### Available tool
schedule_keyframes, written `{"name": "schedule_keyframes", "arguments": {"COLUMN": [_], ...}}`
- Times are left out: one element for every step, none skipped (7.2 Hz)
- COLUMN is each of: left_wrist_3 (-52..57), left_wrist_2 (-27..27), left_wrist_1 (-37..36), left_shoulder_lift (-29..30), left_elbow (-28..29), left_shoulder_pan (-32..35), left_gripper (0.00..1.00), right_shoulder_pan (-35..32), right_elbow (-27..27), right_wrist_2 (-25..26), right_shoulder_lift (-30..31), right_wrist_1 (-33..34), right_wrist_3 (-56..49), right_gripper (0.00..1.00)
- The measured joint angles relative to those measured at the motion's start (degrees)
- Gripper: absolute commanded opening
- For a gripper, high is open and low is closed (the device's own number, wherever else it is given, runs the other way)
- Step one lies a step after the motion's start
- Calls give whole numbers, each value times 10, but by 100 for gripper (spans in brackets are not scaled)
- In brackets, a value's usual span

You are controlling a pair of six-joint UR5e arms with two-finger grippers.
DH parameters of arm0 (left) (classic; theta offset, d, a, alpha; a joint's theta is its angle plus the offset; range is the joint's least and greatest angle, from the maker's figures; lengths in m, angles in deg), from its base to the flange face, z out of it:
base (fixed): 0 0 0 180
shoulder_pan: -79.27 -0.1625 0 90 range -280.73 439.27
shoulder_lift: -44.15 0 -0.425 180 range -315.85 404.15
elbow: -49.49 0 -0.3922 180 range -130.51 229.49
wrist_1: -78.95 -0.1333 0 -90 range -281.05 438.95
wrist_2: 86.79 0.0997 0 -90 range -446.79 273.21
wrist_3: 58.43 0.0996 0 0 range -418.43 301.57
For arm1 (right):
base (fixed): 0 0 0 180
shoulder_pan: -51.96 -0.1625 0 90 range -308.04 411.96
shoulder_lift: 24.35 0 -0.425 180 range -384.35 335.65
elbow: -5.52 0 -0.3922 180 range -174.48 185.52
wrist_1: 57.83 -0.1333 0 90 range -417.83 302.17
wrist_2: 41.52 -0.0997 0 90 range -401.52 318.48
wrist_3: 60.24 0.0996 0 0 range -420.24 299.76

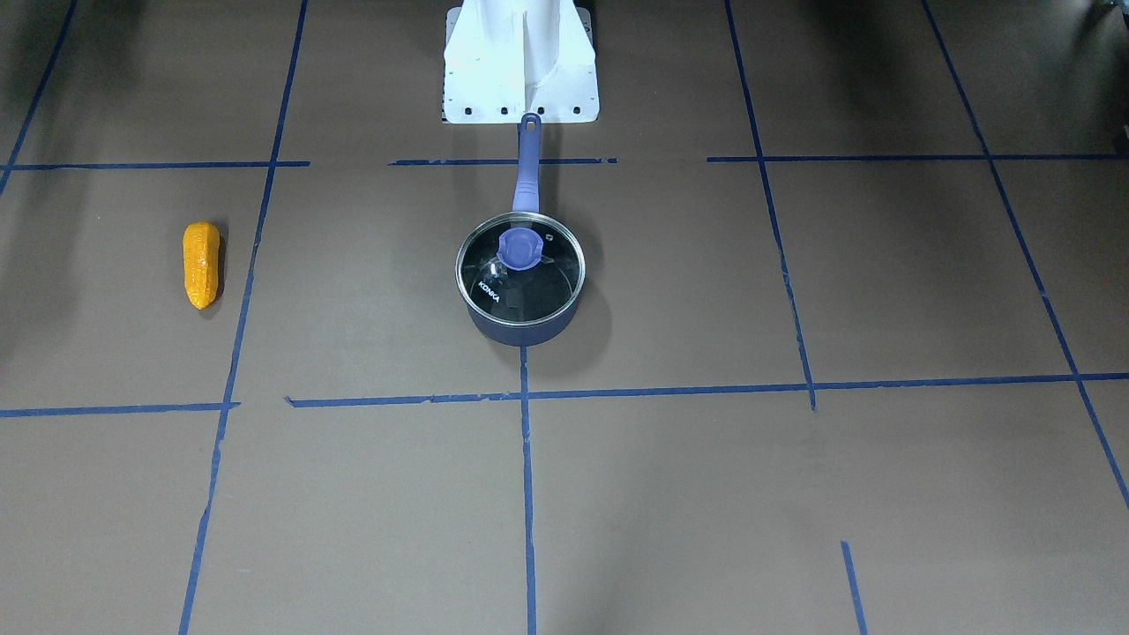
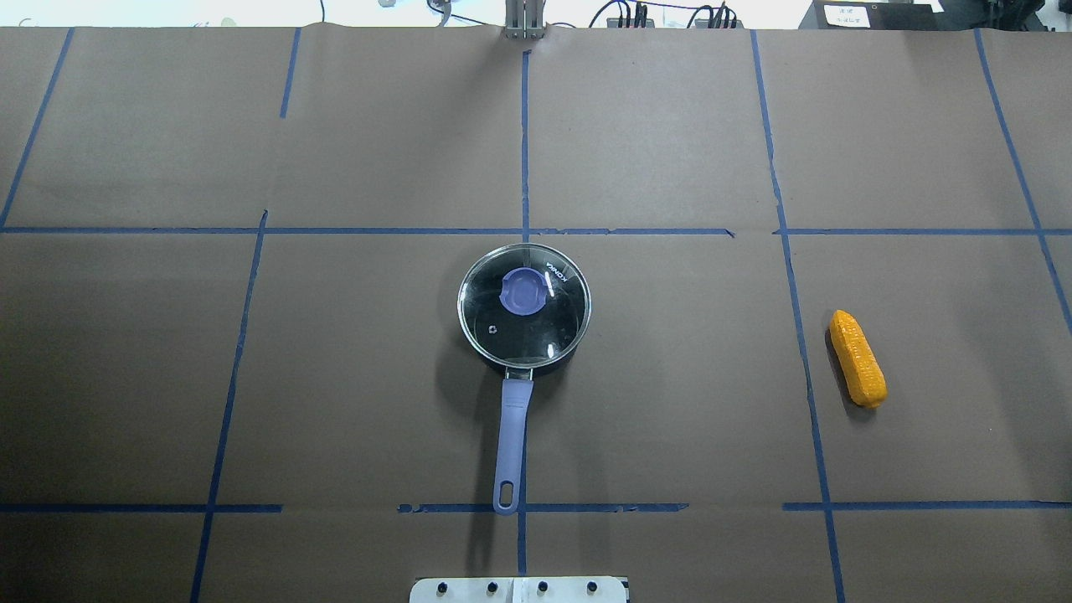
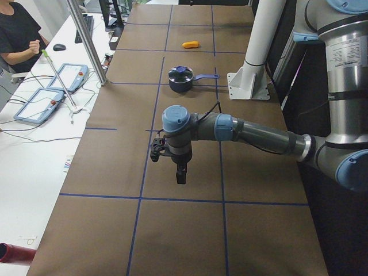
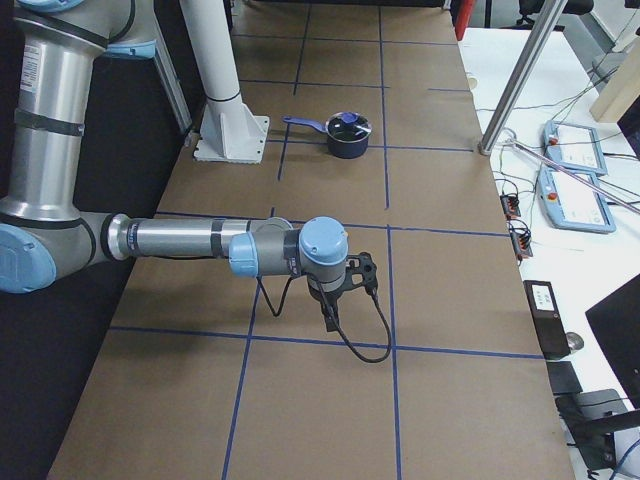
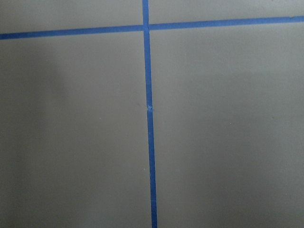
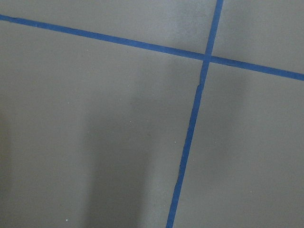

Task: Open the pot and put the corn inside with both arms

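The pot [image 1: 519, 328] stands at the table's middle with its glass lid [image 1: 494, 291] on and the blue knob [image 1: 520, 249] on top. Its handle [image 1: 527, 168] points toward the robot base. It also shows in the overhead view [image 2: 524, 335]. The corn [image 1: 201, 265] lies alone on the robot's right side, also in the overhead view [image 2: 858, 358]. My left gripper [image 3: 180, 172] hangs over bare paper far from the pot, and my right gripper [image 4: 330, 315] does the same at the other end. I cannot tell whether either is open or shut. Both wrist views show only paper and tape.
Brown paper with blue tape lines [image 2: 524, 142] covers the table. The white base stand [image 1: 520, 62] sits behind the pot handle. An operator [image 3: 17, 34] and control pendants [image 3: 40, 103] are at a side desk beyond the table's far edge.
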Motion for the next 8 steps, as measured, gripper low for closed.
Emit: {"name": "schedule_keyframes", "arguments": {"left_wrist_3": [-1,-3,-4,-5,-6,-5,-2,-1], "left_wrist_2": [-1,-2,-2,-3,-6,-8,-8,-9], "left_wrist_1": [1,3,3,4,4,6,9,10], "left_shoulder_lift": [7,11,11,10,10,10,9,8], "left_elbow": [8,18,23,23,23,23,21,20], "left_shoulder_pan": [-1,-2,-3,-3,-3,-3,-3,-3], "left_gripper": [100,100,100,100,100,100,100,100], "right_shoulder_pan": [-3,-5,-5,-5,-5,-5,-5,-5], "right_elbow": [3,5,5,5,4,3,3,2], "right_wrist_2": [-2,-3,-2,0,0,0,-1,-2], "right_shoulder_lift": [2,6,8,9,10,12,13,15], "right_wrist_1": [1,1,0,0,-1,-3,-5,-6], "right_wrist_3": [0,0,0,0,0,0,0,0], "right_gripper": [100,100,100,100,100,100,100,100]}}
